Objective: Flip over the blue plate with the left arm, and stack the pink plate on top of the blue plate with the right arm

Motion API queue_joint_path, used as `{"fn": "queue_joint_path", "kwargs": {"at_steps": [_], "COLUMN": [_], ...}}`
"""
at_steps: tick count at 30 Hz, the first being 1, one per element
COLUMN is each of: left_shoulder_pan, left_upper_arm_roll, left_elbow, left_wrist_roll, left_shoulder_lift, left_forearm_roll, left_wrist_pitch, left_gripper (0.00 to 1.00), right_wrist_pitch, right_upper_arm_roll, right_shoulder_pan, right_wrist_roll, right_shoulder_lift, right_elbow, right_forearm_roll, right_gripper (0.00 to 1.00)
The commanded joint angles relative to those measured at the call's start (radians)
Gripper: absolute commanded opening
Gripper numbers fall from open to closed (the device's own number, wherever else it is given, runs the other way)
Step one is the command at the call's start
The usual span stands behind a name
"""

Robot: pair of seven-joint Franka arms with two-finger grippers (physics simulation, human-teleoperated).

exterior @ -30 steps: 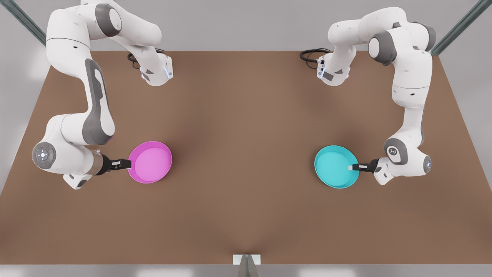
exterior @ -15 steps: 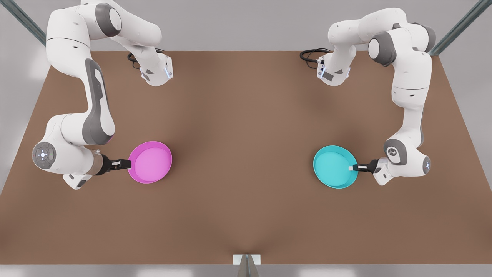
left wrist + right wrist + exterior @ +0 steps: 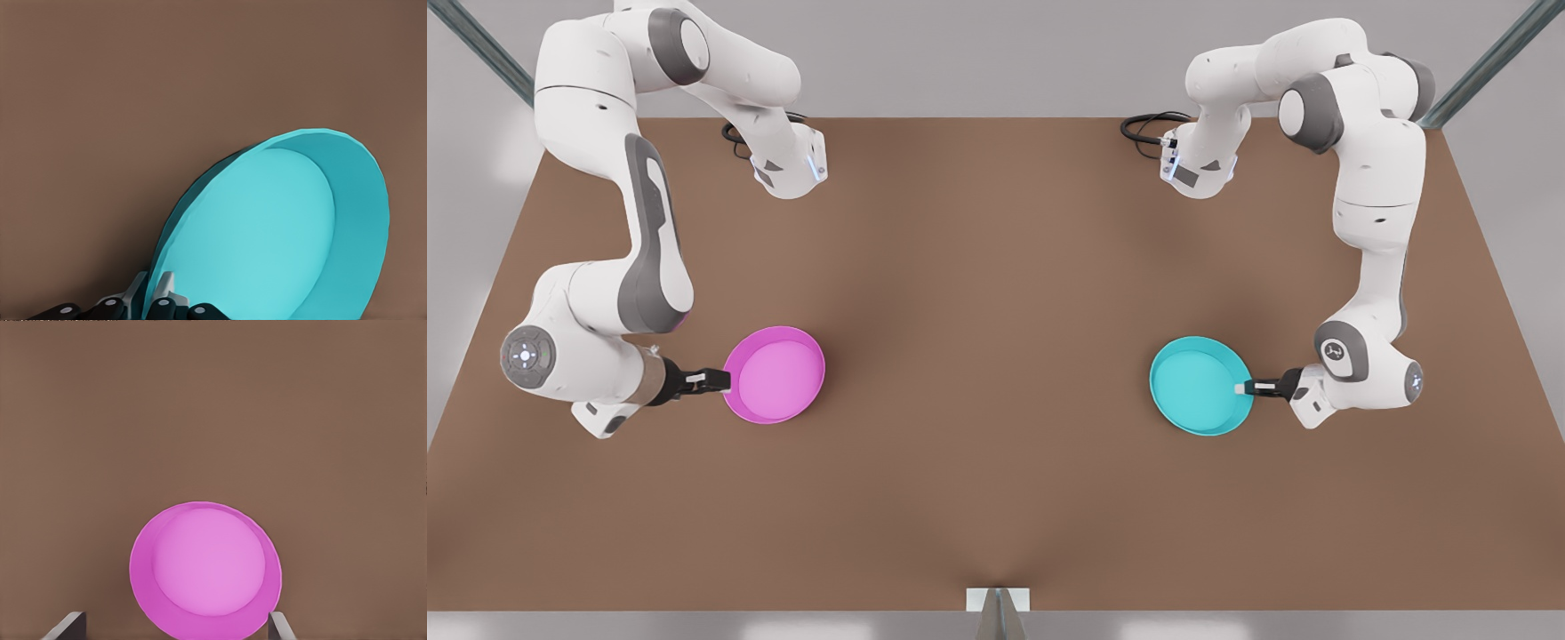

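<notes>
The blue plate (image 3: 1196,384) (image 3: 280,233) is on the front view's right, tilted with its inner face showing. My left gripper (image 3: 1240,388) (image 3: 155,293) is shut on its rim at the side nearest the arm. The pink plate (image 3: 775,373) (image 3: 207,570) lies flat and face up on the brown table (image 3: 996,293), on the front view's left. My right gripper (image 3: 725,380) (image 3: 175,617) is well above the pink plate's outer edge. It is open, with its fingers (image 3: 72,623) spread apart.
Both arm bases stand at the table's far edge with black cables (image 3: 1147,129) beside them. A small grey bracket (image 3: 998,600) sits at the middle of the near edge. Bare brown table stretches between the two plates.
The blue plate has shifted slightly toward the front view's left in the left gripper's hold. The right arm and the pink plate have stayed put.
</notes>
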Motion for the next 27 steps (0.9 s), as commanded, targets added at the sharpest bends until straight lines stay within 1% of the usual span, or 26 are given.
{"fn": "queue_joint_path", "kwargs": {"at_steps": [1, 2, 14, 22, 27], "left_shoulder_pan": [0.001, 0.001, -0.001, -0.001, -0.002], "left_upper_arm_roll": [0.000, 0.000, 0.002, 0.006, 0.006], "left_elbow": [0.000, 0.000, 0.000, 0.003, 0.031], "left_wrist_roll": [0.000, 0.000, -0.009, -0.015, -0.015], "left_shoulder_lift": [0.000, 0.000, 0.000, -0.020, -0.025], "left_forearm_roll": [0.001, 0.001, 0.001, 0.002, 0.004], "left_wrist_pitch": [0.000, 0.000, -0.009, -0.021, -0.031], "left_gripper": [0.27, 0.26, 0.22, 0.22, 0.21], "right_wrist_pitch": [0.000, 0.000, 0.000, 0.000, 0.000], "right_upper_arm_roll": [0.000, 0.000, 0.000, 0.000, 0.000], "right_shoulder_pan": [0.000, 0.000, 0.005, 0.003, 0.006], "right_wrist_roll": [0.000, 0.000, 0.000, -0.002, 0.000], "right_shoulder_lift": [0.000, 0.001, 0.003, 0.003, 0.006], "right_elbow": [-0.001, -0.001, 0.019, 0.019, 0.022], "right_forearm_roll": [0.000, 0.000, -0.002, -0.003, -0.003], "right_gripper": [1.00, 1.00, 1.00, 1.00, 1.00]}}
